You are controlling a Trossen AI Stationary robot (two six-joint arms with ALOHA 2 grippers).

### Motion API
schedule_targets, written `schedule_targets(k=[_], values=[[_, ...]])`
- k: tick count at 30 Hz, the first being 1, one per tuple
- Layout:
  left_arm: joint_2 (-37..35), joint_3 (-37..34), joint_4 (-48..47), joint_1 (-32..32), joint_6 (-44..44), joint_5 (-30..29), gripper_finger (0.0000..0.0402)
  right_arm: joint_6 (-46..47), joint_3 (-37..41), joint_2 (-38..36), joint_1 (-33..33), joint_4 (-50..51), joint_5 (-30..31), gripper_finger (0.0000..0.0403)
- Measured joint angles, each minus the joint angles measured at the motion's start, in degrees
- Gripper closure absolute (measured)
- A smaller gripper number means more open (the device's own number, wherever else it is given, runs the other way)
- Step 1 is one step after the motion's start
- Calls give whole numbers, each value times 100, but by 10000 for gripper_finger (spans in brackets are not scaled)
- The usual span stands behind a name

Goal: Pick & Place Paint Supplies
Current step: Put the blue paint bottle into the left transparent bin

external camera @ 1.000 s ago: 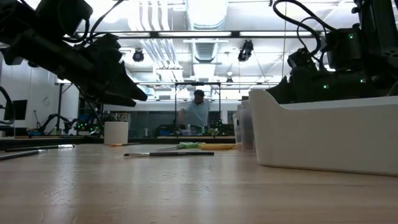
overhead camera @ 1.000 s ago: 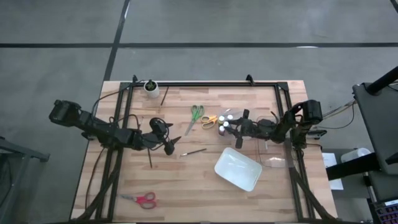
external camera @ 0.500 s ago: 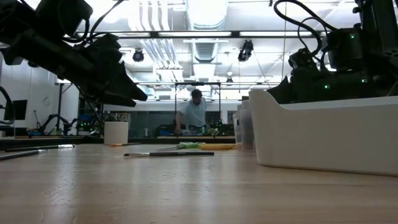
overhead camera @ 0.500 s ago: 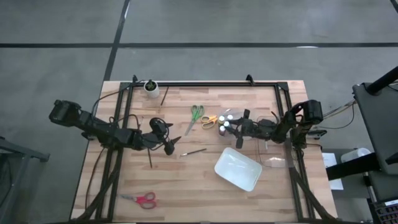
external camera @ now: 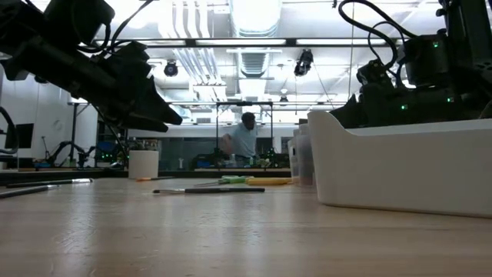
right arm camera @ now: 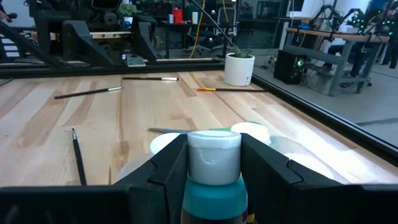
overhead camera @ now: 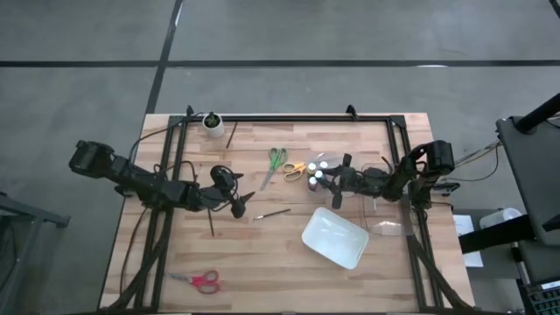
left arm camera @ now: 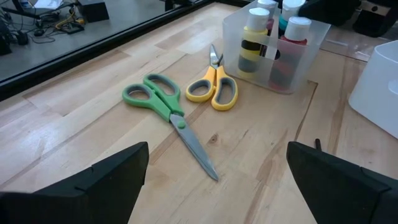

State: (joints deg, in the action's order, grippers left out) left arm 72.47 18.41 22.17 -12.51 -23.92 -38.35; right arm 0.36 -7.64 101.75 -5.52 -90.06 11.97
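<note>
Green scissors (left arm camera: 163, 106) and yellow scissors (left arm camera: 216, 90) lie flat at frame centre. Red scissors (overhead camera: 199, 280) lie lower left. The teal bottle (right arm camera: 213, 180) stands upright, clamped.

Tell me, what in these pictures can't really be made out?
- Low view: the white tray blocks the paint bottles behind it; only pale shapes show at its edge.
- Right wrist view: the right claw grips the teal bottle, whose lower body is cut off by the edge.
- High view: the bottles' colours are too small to tell.
- Low view: the person beyond the table is too distant.
</note>
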Motion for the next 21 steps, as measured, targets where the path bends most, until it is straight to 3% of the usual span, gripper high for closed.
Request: schedule_targets(k=[21], values=[[2,0,0,-2,0,0,13,293,37,9,-2,56,177,271]])
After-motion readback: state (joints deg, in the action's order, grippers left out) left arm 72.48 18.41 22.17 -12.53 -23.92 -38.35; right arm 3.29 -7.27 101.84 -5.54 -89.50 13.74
